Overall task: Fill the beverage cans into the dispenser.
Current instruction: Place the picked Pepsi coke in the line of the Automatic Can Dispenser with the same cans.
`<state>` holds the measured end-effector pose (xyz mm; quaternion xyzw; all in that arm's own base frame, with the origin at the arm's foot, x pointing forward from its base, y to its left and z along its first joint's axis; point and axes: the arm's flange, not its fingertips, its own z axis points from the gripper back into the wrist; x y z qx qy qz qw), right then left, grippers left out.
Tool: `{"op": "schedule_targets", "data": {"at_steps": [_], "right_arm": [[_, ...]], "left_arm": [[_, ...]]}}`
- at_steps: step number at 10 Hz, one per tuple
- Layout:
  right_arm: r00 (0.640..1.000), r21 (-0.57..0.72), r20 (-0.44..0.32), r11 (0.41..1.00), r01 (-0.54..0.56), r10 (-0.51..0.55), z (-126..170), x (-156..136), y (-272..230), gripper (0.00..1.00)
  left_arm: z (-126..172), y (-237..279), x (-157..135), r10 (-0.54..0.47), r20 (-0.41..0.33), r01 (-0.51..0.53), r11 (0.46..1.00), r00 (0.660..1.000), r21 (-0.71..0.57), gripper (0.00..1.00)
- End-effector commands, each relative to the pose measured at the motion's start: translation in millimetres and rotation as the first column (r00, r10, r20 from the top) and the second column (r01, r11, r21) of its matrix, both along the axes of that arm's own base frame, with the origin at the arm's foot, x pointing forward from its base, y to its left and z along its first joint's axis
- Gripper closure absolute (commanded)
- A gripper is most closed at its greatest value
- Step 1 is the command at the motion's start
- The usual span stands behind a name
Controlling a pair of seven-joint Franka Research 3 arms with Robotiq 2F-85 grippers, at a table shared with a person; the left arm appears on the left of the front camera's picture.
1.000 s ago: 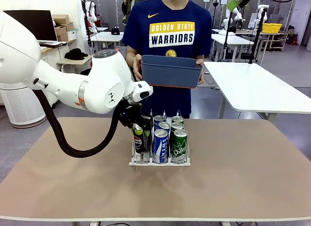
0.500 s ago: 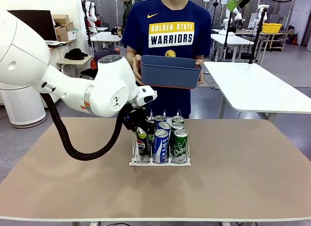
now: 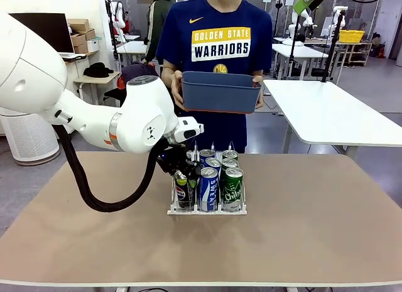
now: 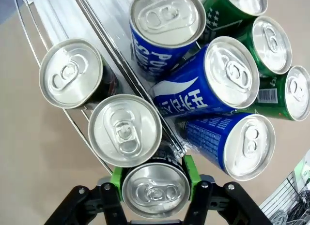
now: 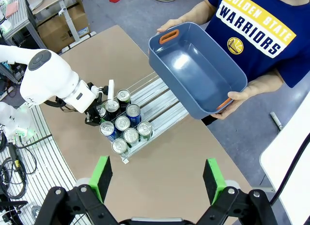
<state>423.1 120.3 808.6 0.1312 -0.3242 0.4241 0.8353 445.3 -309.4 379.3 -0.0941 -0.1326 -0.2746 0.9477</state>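
Observation:
The dispenser (image 3: 206,210) stands mid-table with several beverage cans upright in its three lanes. In the front view my left gripper (image 3: 180,174) is shut on a black can (image 3: 183,191) at the near end of the left lane, beside a blue can (image 3: 207,189) and a green can (image 3: 233,189). The left wrist view looks straight down: the left gripper (image 4: 154,179) clamps its green pads (image 4: 116,178) on that can's silver top (image 4: 155,190), with two more black cans (image 4: 125,129) beyond it. My right gripper (image 5: 157,180) hangs open high above the table and dispenser (image 5: 154,103).
At the far edge a person holds a blue-grey plastic bin (image 3: 220,91) in both hands, tilted and empty in the right wrist view (image 5: 196,72). Bare tan tabletop (image 3: 314,223) surrounds the dispenser. My left arm (image 3: 132,119) and its black cable curve in from the left.
My left gripper has carried the black can a little down into the left lane. The person still holds the bin.

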Motion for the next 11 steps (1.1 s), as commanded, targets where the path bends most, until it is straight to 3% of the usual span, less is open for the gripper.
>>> {"op": "schedule_targets", "data": {"at_steps": [1,2,5,9,11], "right_arm": [[1.0,0.002,-0.002,1.0,-0.003,0.003,-0.8,-0.5,0.1,0.0],[1.0,0.002,-0.002,1.0,-0.003,0.003,-0.8,-0.5,0.1,0.0],[1.0,0.002,-0.002,1.0,-0.003,0.003,-0.8,-0.5,0.1,0.0],[1.0,0.002,-0.002,1.0,-0.003,0.003,-0.8,-0.5,0.1,0.0],[1.0,0.002,-0.002,1.0,-0.003,0.003,-0.8,-0.5,0.1,0.0]], "left_arm": [[-1.9,-3.2,-17.3,-0.062,-0.062,0.06,0.998,0.996,-0.032,0.42],[0.0,0.0,0.0,0.0,0.0,0.0,1.0,1.0,0.0,0.42],[0.0,0.0,0.0,0.0,0.0,0.0,1.0,1.0,0.0,0.42],[14.7,5.3,-13.7,-0.007,0.035,0.007,1.0,0.999,0.015,0.03],[22.5,8.5,-26.5,0.009,0.044,-0.01,1.0,0.999,0.012,0.0]]}}
